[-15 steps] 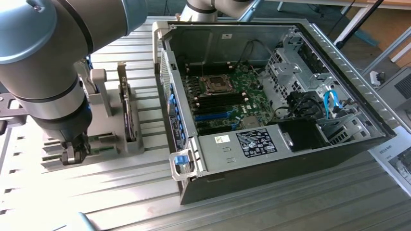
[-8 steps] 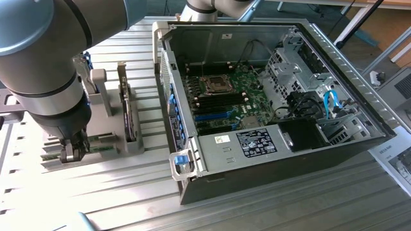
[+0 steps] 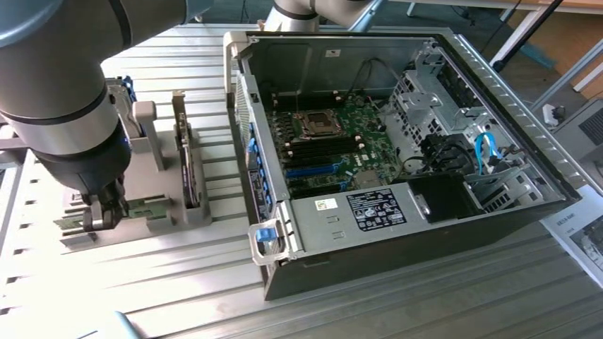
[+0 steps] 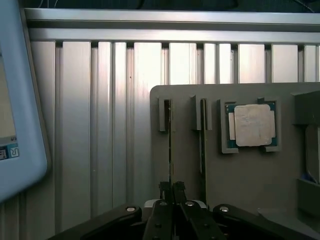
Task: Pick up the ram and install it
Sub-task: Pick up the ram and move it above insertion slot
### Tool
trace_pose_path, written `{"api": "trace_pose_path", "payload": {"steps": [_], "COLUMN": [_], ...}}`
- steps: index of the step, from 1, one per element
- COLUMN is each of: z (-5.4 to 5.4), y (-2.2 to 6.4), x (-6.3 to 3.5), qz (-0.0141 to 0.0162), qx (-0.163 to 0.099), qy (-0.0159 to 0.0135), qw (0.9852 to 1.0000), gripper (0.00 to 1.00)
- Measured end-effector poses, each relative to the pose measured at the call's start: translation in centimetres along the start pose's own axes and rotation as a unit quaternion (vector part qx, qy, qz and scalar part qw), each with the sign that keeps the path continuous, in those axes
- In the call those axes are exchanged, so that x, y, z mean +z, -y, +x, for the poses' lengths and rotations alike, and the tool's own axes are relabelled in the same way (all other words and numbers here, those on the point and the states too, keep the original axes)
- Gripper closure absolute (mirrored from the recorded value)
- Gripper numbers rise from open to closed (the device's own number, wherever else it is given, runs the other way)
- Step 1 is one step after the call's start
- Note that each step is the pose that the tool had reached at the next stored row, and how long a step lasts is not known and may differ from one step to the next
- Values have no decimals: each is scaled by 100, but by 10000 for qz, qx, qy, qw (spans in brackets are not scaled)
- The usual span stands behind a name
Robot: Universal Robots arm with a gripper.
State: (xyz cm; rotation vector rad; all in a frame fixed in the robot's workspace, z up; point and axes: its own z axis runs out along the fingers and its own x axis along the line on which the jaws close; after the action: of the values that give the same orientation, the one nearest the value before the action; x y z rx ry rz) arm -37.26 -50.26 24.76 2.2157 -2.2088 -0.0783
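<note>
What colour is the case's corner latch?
Blue; the latch shows best in the exterior view.

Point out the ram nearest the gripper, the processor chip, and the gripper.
ram (image 4: 170,145): wrist view, its thin edge facing the camera.
processor chip (image 4: 253,125): wrist view, middle of its silver lid.
gripper (image 4: 172,188): wrist view, midway between its fingertips.

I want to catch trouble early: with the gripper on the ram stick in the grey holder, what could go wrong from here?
1. The gripper is shut on the thin green ram stick by its narrow edge in the grey slotted holder; it might tilt or slip when lifted.
2. The second, identical ram stick stands in the neighbouring slot, so it could get knocked.
3. Inside the open dark computer case, loose blue and black cables might snag the stick.
</note>
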Motion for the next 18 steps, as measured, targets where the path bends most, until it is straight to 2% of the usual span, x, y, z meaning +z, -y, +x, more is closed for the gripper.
{"api": "trace_pose_path", "payload": {"steps": [8, 17, 18], "z": [-8, -14, -16], "y": [4, 7, 8], "x": [-290, -520, -576], "qz": [1, 0, 1], "qx": [0, 0, 0], "qy": [1, 0, 1], "qw": [10000, 10000, 10000], "gripper": [88, 88, 88]}}
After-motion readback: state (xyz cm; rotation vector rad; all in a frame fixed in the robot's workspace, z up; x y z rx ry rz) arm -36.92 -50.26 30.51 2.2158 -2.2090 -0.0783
